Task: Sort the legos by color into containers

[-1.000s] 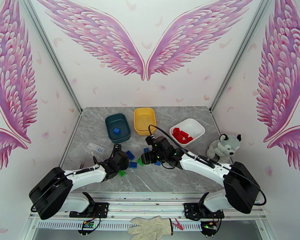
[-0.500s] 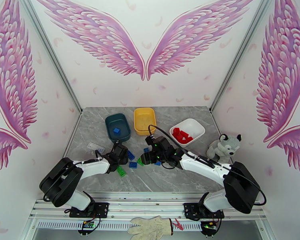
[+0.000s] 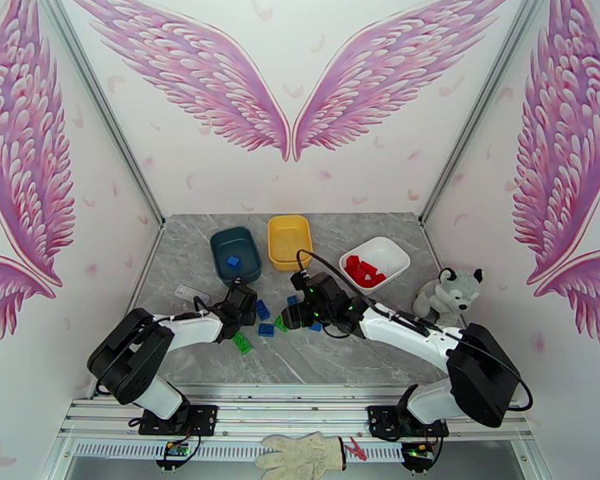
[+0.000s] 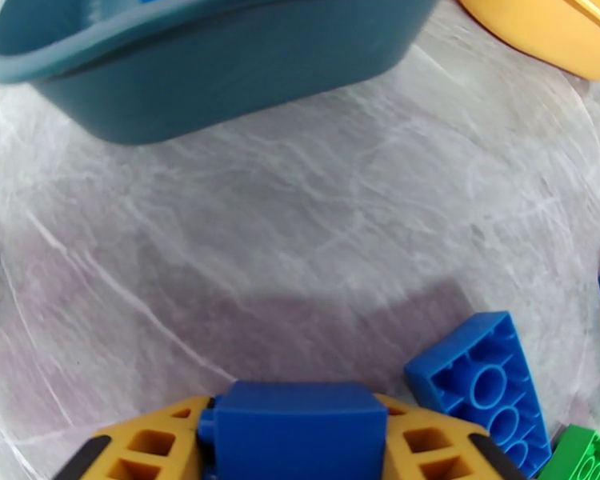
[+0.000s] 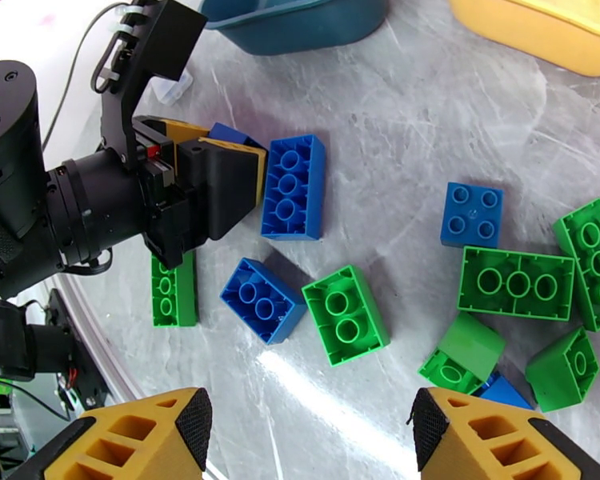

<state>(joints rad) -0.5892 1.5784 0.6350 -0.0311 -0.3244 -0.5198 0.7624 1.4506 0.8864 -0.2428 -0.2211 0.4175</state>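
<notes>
My left gripper is shut on a blue brick low over the table, a little short of the dark teal tub. That tub has one blue brick in it. The yellow tub stands beside it, and the white tub holds several red bricks. Hanging open over the loose pile is my right gripper. Below it lie a long blue brick, a smaller blue one, a green brick and several more green and blue ones.
A small clear plastic piece lies left of my left gripper. At the table's right edge sits a plush husky. A work glove lies off the table in front of the arm bases.
My left arm has swung away from the near edge toward the teal tub, carrying the blue brick. The right arm has stayed where it was.
</notes>
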